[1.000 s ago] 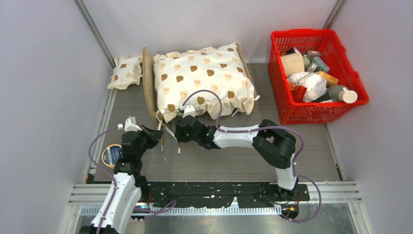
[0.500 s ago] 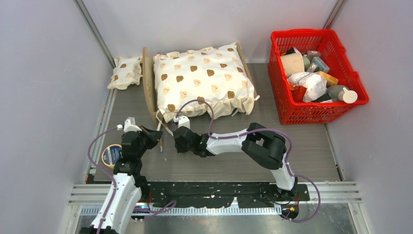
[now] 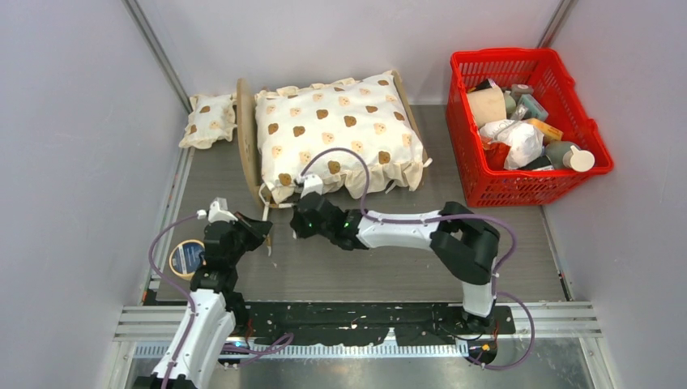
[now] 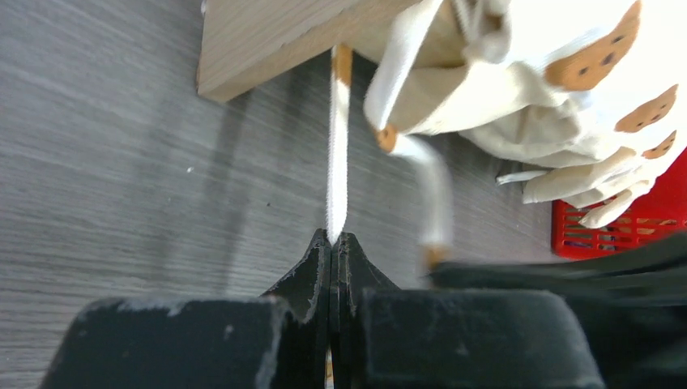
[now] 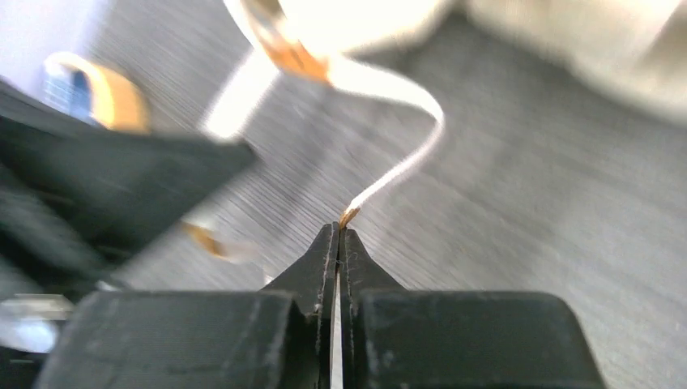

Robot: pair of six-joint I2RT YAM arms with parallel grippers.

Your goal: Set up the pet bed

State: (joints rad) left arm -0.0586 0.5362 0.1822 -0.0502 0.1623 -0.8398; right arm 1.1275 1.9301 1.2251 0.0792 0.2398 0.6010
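The pet bed (image 3: pixel 245 138), a light-wood frame, stands at the back with a cream bear-print cushion (image 3: pixel 340 134) lying on it. From the cushion's near-left corner hang two white tie ribbons. My left gripper (image 3: pixel 261 231) (image 4: pixel 333 237) is shut on one ribbon (image 4: pixel 336 162), which runs taut up to the wooden frame corner (image 4: pixel 267 40). Just to its right, my right gripper (image 3: pixel 296 227) (image 5: pixel 339 228) is shut on the brown-tipped end of the other ribbon (image 5: pixel 405 166), which curls up towards the cushion.
A small bear-print pillow (image 3: pixel 209 120) lies left of the headboard. A red basket (image 3: pixel 458 121) full of items stands at the back right. A tape roll (image 3: pixel 186 258) lies beside the left arm. Grey walls close in both sides.
The right gripper has closed from partly open onto the ribbon end, after dipping towards the near left and coming back. The left gripper has stayed shut on its ribbon.
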